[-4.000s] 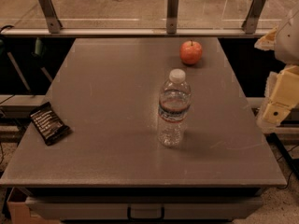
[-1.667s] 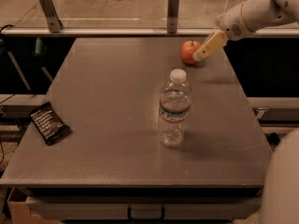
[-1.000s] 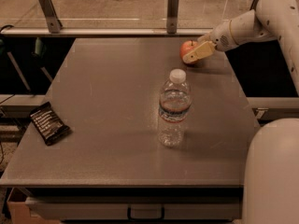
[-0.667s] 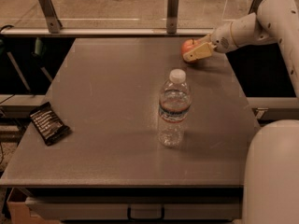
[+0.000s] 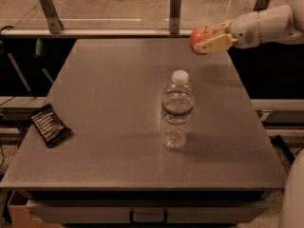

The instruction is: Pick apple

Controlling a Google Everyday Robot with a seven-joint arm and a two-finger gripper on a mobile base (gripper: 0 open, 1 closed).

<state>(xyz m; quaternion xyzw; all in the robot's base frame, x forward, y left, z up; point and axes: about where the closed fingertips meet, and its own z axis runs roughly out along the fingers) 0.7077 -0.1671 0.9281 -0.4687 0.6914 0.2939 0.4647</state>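
gripper [image 5: 205, 38] grips apple [image 5: 200, 36] above table [image 5: 118, 108] (arm reaching leftward).

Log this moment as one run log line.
gripper: shut on apple, far right | apple: held above table | water bottle: upright, centre | snack packet: left edge

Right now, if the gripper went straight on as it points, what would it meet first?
Holding the apple, the gripper points to the picture's left above the table; the way looks free, depth unclear.

the end effector [image 5: 205, 38] over the far edge of the table [image 5: 118, 108] hides the right part of the apple [image 5: 196, 35].
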